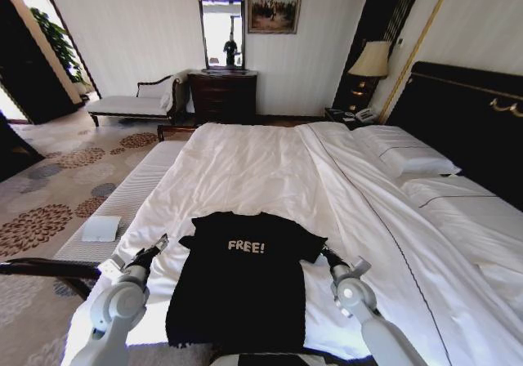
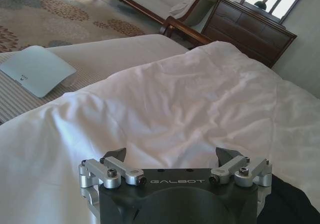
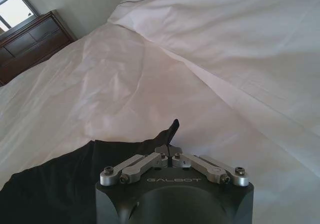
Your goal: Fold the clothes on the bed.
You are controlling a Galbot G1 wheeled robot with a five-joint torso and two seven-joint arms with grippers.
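Black soft fabric, one short-sleeved T-shirt, lies flat on the white duvet of the bed, between my two claws. Its long axis runs straight away from me: hem nearest my body, collar at the far end, toward the dresser on the far wall. White "FREE!" lettering sits on the chest and reads upright from my position. Both sleeves are spread sideways, one toward each claw.

My left claw is low over the duvet, just beside the shirt's left sleeve tip. In its wrist view the left claw stands with fingers wide apart, nothing between them, bare white duvet ahead, and a dark corner of the shirt at one side of the claw body.

My right claw is at the right sleeve. In its wrist view the right claw has its fingers drawn together, pinching a small peak of black fabric from the sleeve edge, which stands up between the tips. The rest of the shirt spreads flat to the side of that claw, toward the left claw.

Beyond the left claw, off the bed's edge, a long striped bench carries a pale flat item. Pillows lie far off beyond the right claw, against the dark headboard.
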